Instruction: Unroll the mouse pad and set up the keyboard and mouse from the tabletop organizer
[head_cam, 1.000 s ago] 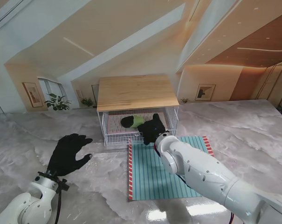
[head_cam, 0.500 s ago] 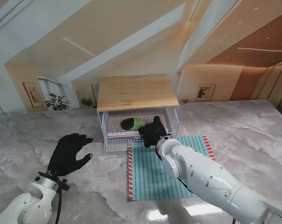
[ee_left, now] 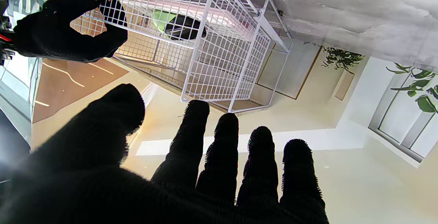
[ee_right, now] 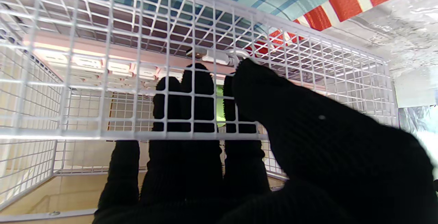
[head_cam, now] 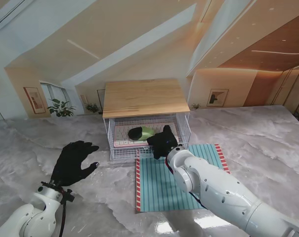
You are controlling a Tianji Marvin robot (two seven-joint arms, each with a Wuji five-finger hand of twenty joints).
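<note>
Grey marble-look table (head_cam: pixel 268 143), one wire organizer (head_cam: pixel 145 114) with a pale wooden top at its far middle; just nearer to me, one mouse pad (head_cam: pixel 161 187) lies unrolled and flat, teal-striped with red-and-white end bands. Inside the wire drawer (ee_right: pixel 102 90): one pink keyboard (head_cam: pixel 123 132) lying flat, one black-and-green mouse (head_cam: pixel 141 132) on top of it. Two black-gloved hands: right hand (head_cam: pixel 161 140) hooked on the drawer's front wire, fingers (ee_right: pixel 202 90) behind the mesh and thumb over it; left hand (head_cam: pixel 74 162) hovering well to the left, fingers spread, holding nothing.

Grey marble tabletop (head_cam: pixel 268 143), cream walls, framed picture (head_cam: pixel 217 97), potted plant (head_cam: pixel 61 108).
</note>
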